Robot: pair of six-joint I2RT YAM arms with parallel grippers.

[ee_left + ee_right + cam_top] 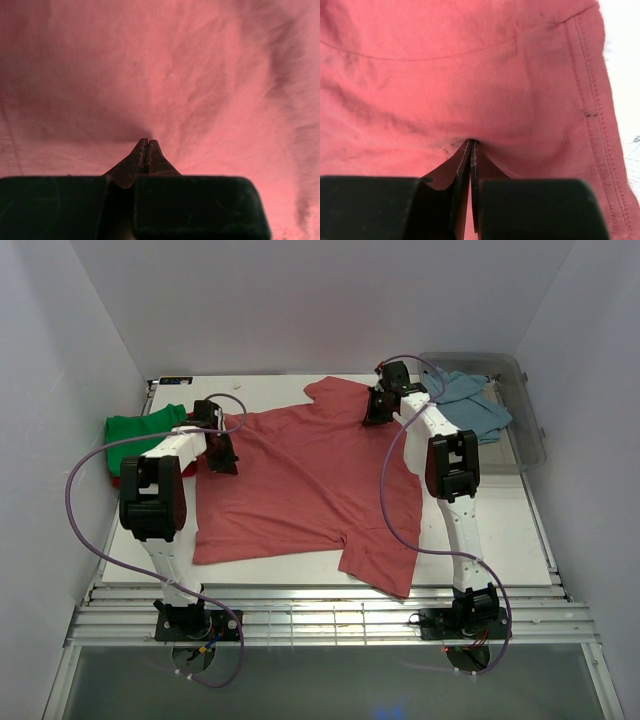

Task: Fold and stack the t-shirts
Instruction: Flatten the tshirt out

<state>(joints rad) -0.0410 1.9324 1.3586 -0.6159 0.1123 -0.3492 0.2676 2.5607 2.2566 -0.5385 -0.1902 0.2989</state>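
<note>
Salmon-pink t-shirt (300, 485) lies spread across the bench (490, 530), with the green t-shirt (140, 430) at far left. The left hand (222, 460) is pinched together on cloth near its left edge, and the right hand (378, 412) is clamped likewise at the far right corner. Both should lift level and taut for a straight fold. The light blue t-shirt (470, 405) drapes in the clear bin (530, 440).

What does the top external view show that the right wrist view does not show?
Only the top view shows the whole salmon-pink shirt spread out on the table, the green shirt at the left edge, the light blue shirt at the clear bin, and the left gripper. Only the right wrist view shows the double-stitched seam close up and that the right gripper is shut, its tips at the cloth. Both show the salmon-pink shirt and the right gripper.
</note>
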